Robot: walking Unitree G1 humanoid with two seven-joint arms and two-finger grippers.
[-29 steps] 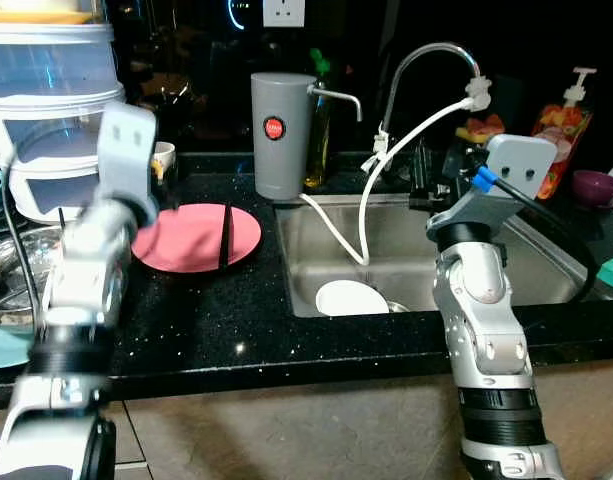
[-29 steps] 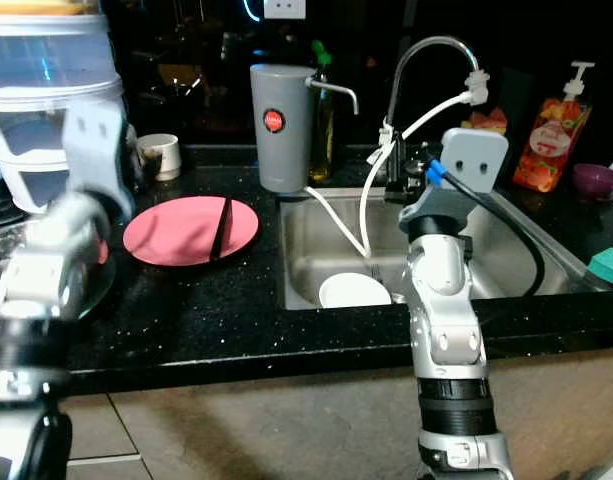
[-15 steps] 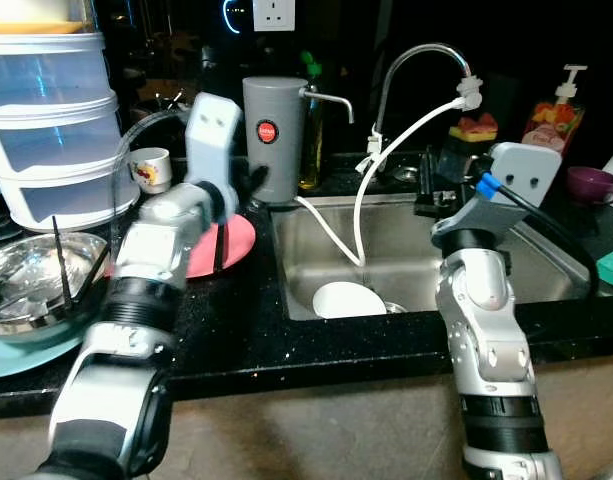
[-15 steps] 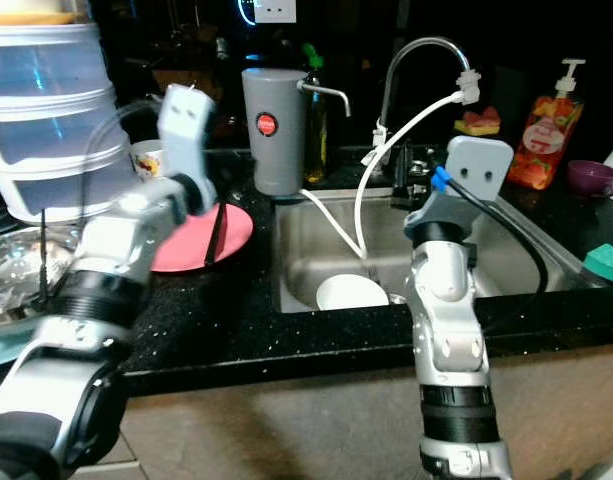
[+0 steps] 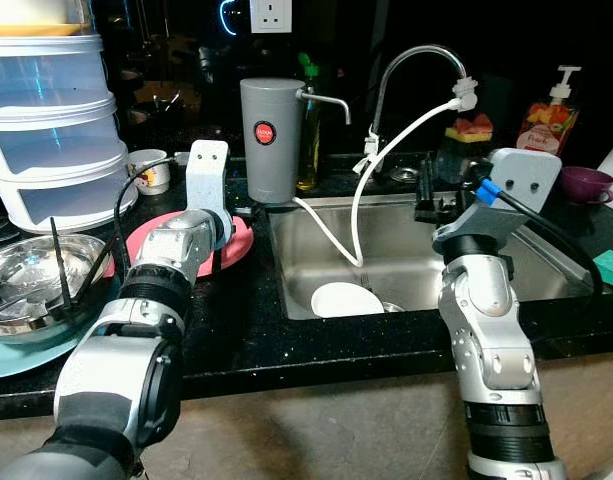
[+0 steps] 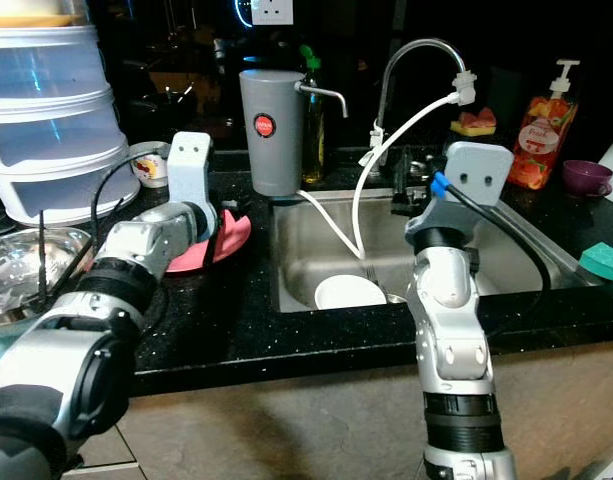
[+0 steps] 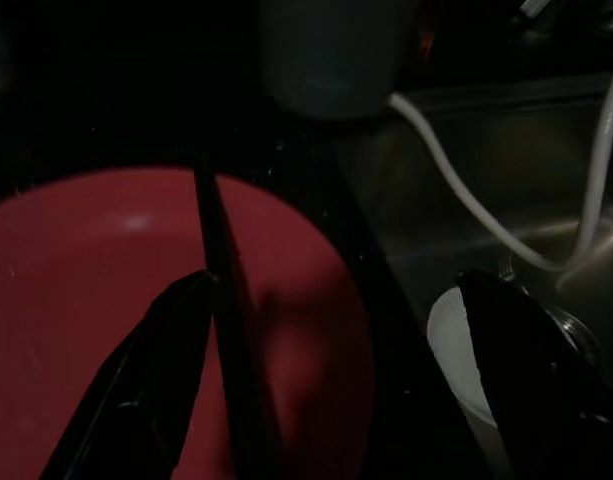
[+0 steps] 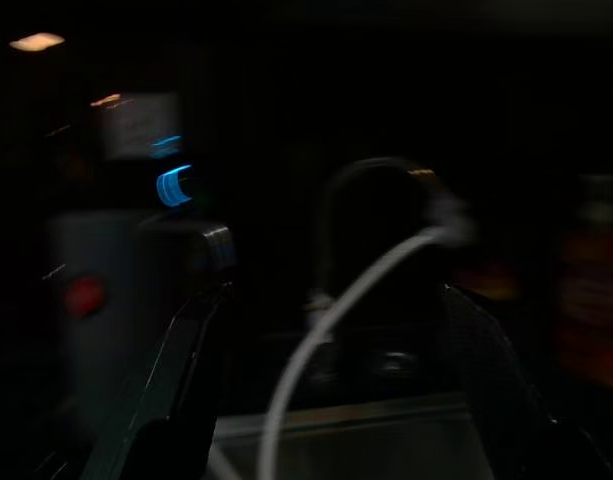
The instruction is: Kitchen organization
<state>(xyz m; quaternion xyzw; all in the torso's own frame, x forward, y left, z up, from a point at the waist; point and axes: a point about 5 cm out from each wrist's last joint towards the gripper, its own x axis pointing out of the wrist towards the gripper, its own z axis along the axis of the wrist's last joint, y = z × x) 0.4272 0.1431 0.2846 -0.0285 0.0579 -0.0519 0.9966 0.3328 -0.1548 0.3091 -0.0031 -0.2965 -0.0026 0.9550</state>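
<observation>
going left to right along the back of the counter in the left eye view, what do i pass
stacked tubs → mug → grey dispenser → tap → soap bottle → purple bowl

Home kitchen: steel sink [image 5: 526,262] with curved tap [image 5: 411,62], black speckled surface [image 5: 246,335], soap bottle [image 5: 541,115], wall socket [image 5: 271,14], stacked containers [image 5: 51,130].

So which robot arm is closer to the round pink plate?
The left. Its tool hangs right over the round pink plate, fingers open well above the black stick lying on it. The right tool is up over the steel sink, facing the curved tap.
</observation>
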